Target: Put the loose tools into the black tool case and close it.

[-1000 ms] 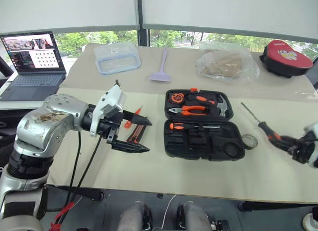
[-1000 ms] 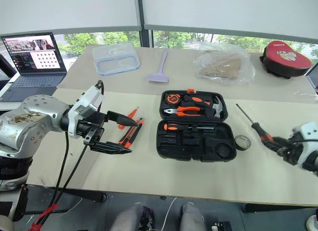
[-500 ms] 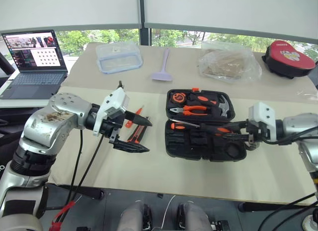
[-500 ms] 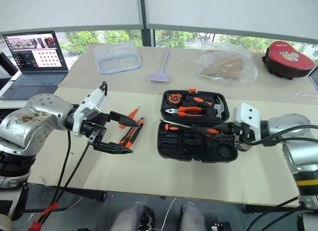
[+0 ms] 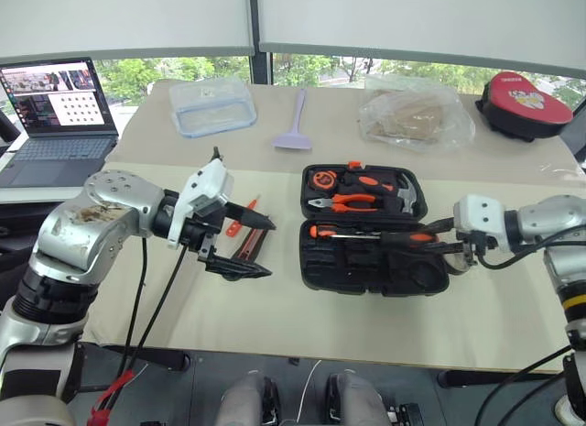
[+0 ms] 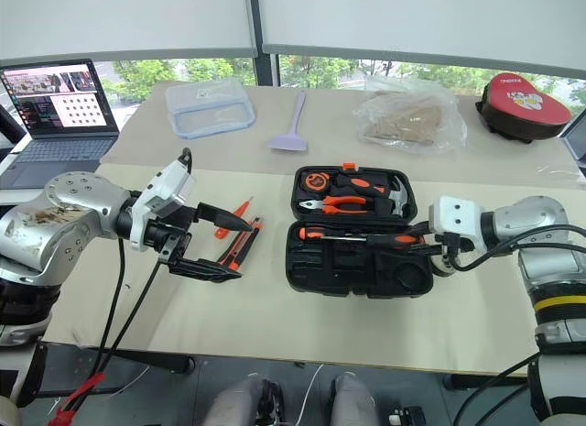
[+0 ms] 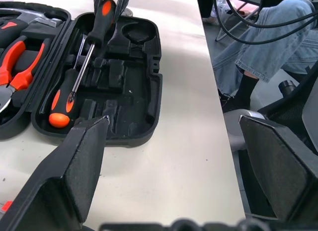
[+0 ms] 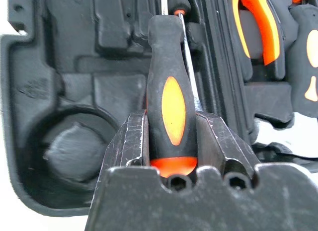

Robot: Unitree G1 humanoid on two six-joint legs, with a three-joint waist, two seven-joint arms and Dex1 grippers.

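Observation:
The black tool case lies open at the table's middle. My right gripper is shut on a black-and-orange screwdriver and holds it over the case's near half, shaft pointing left. In the right wrist view its fingers clamp the handle above the moulded slots. Another screwdriver lies in the case beside it. My left gripper hovers open left of the case, over the utility knife and beside the slim orange screwdriver. In the left wrist view, the left gripper holds nothing.
Pliers, a hammer and a tape measure fill the case's far half. At the back lie a laptop, a clear container, a lilac spatula, a plastic bag and a red-lidded round case. A person's legs are at the table's near side.
My right gripper swung left from the table's right side with the screwdriver, rolled, and now holds it over the case. The left gripper has stayed put and open.

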